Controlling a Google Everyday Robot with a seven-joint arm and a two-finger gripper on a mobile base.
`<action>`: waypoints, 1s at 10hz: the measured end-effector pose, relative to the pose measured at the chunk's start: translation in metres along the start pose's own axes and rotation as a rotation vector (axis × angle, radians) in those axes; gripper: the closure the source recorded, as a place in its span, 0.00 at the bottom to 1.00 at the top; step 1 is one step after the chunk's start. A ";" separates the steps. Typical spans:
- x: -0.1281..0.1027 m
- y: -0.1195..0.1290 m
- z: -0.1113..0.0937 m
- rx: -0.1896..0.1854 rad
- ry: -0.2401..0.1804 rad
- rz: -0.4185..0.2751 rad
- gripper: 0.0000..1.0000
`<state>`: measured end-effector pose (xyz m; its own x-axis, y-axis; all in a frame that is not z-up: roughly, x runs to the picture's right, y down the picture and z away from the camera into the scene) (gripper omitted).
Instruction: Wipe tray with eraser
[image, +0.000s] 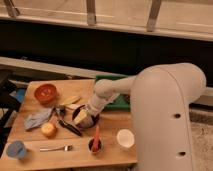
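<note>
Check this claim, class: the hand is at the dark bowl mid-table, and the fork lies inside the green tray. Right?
Wrong. The camera view shows the fork on the wooden table near its front edge, not in the green tray. The hand is at the dark bowl mid-table.

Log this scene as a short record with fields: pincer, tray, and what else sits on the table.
pincer: low over the dark bowl, near the middle of the table
tray: green, at the table's back edge, partly hidden behind the arm
left side: orange bowl, blue-grey cloth, fork
front: white cup
wiping: pincer is not at the tray
</note>
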<state>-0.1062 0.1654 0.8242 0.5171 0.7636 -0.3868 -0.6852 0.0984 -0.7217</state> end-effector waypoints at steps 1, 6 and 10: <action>0.000 0.002 0.003 -0.003 0.006 -0.004 0.32; 0.001 0.003 0.009 -0.009 0.017 -0.008 0.83; -0.004 0.014 -0.013 0.018 -0.026 -0.037 1.00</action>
<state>-0.1109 0.1552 0.8078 0.5288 0.7754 -0.3451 -0.6753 0.1381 -0.7245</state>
